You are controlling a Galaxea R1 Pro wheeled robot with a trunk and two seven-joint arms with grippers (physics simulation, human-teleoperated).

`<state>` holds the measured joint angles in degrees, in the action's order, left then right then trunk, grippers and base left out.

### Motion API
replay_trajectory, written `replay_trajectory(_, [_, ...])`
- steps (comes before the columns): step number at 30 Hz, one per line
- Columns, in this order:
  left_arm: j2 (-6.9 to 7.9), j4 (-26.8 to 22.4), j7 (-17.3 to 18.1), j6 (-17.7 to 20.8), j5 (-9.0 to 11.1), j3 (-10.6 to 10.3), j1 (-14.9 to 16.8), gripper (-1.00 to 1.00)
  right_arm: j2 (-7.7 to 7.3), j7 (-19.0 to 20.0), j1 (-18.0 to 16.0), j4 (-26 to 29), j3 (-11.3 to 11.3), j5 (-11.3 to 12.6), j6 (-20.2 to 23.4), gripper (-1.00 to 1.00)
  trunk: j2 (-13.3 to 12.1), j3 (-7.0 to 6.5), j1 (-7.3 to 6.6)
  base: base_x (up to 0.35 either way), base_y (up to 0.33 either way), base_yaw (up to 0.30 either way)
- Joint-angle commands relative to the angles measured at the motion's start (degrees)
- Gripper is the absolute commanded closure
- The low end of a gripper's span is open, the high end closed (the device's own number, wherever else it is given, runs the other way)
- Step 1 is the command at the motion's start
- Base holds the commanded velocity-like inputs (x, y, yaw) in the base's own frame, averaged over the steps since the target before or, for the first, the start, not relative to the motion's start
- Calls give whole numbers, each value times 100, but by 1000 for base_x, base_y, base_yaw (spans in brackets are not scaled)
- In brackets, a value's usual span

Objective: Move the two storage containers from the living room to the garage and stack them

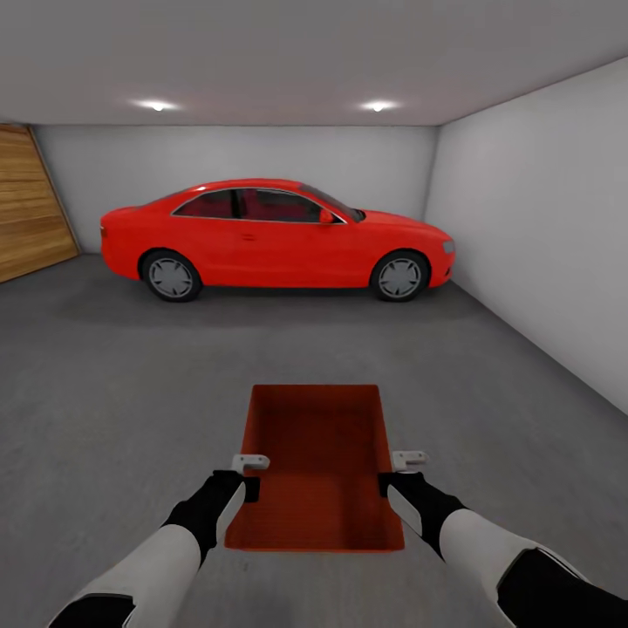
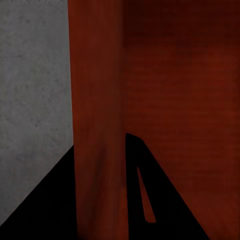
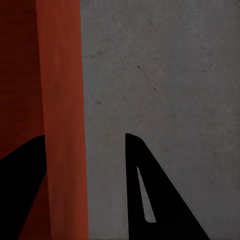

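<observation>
Before the red car (image 1: 275, 234), over the garage's grey concrete floor (image 1: 105, 392), one orange-red storage container (image 1: 316, 462) is gripped at both side walls, the left gripper (image 1: 249, 475) and right gripper (image 1: 397, 471) each straddling a wall, contact below being hidden.

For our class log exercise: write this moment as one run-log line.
place: garage | left hand: straddles container wall | right hand: straddles opposite wall | ahead: red car

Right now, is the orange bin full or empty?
Empty: the storage container shows bare inner walls and bottom, held between left gripper and right gripper.
</observation>
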<state>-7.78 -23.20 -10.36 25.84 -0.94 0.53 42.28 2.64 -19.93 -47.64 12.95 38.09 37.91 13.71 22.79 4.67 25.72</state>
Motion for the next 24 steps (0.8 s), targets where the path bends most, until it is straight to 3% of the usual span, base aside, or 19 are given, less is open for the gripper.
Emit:
replay_trajectory(1, [-22,-9,-28,26,26,-18,0,100,44,-28,-8,211,-93,41,29,100,13,13,7,322,0,0])
replay_trajectory(24, [-22,-9,-28,35,32,-9,0,100,36,-28,-8,210,-100,41,27,100,13,13,7,322,0,0])
